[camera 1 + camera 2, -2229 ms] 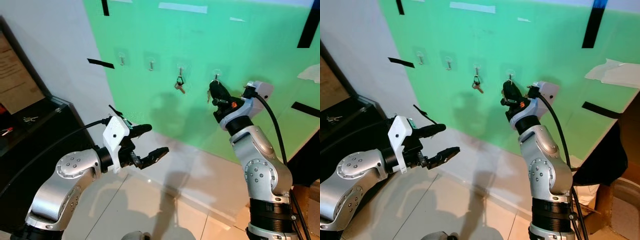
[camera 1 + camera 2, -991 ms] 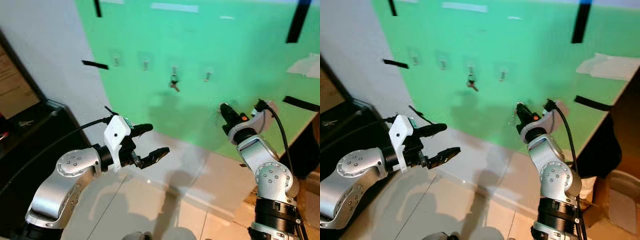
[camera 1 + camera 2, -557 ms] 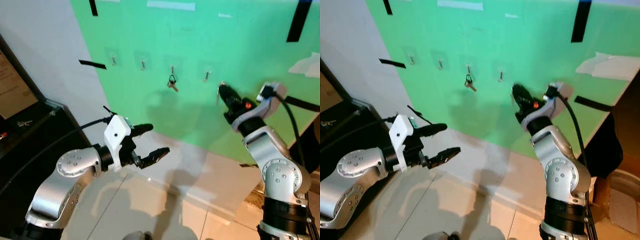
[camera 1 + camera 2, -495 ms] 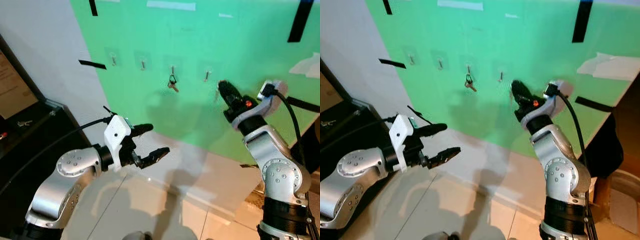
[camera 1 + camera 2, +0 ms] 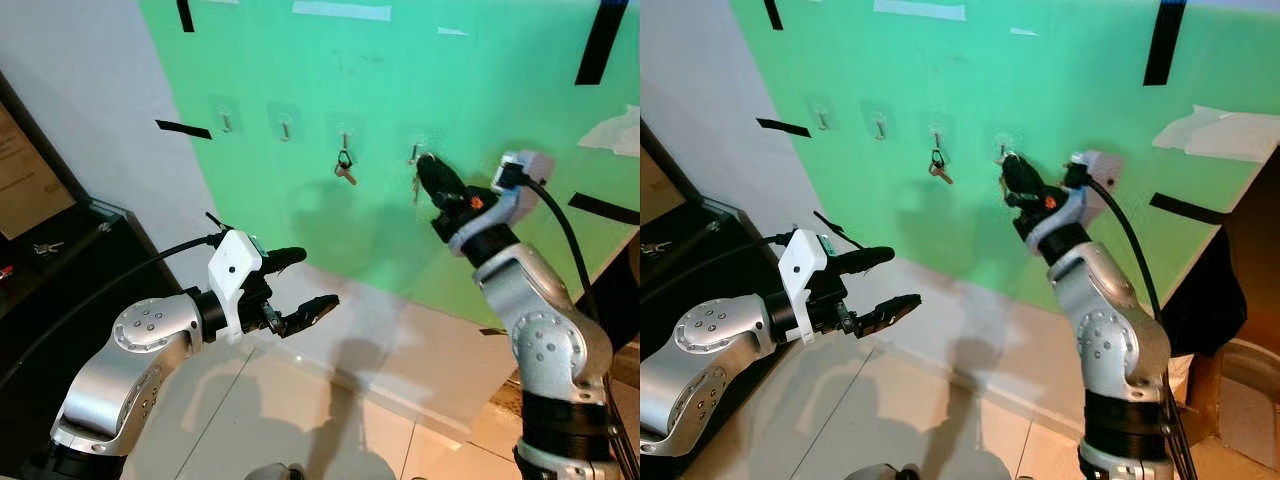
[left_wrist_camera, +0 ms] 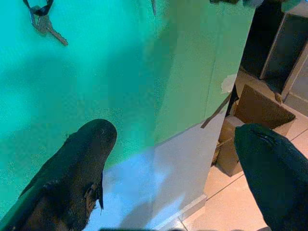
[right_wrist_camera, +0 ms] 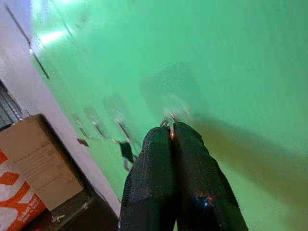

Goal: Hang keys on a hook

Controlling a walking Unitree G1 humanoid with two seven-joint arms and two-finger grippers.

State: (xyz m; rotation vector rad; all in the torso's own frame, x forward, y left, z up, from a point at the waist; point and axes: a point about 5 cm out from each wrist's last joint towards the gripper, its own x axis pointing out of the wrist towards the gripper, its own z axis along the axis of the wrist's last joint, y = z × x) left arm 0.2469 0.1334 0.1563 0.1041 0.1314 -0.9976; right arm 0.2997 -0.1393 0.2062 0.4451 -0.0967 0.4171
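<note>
Green board [image 5: 480,110] carries my target: the hook [image 5: 413,153] sits just above my right gripper [image 5: 424,168], pinched on the key ring [image 7: 167,122]; left gripper [image 5: 298,285] hangs spread, farther off.

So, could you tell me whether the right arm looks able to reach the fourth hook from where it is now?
Probably yes. The right claw, shut on a key ring, is already up at the hook, with nothing between them.
</note>
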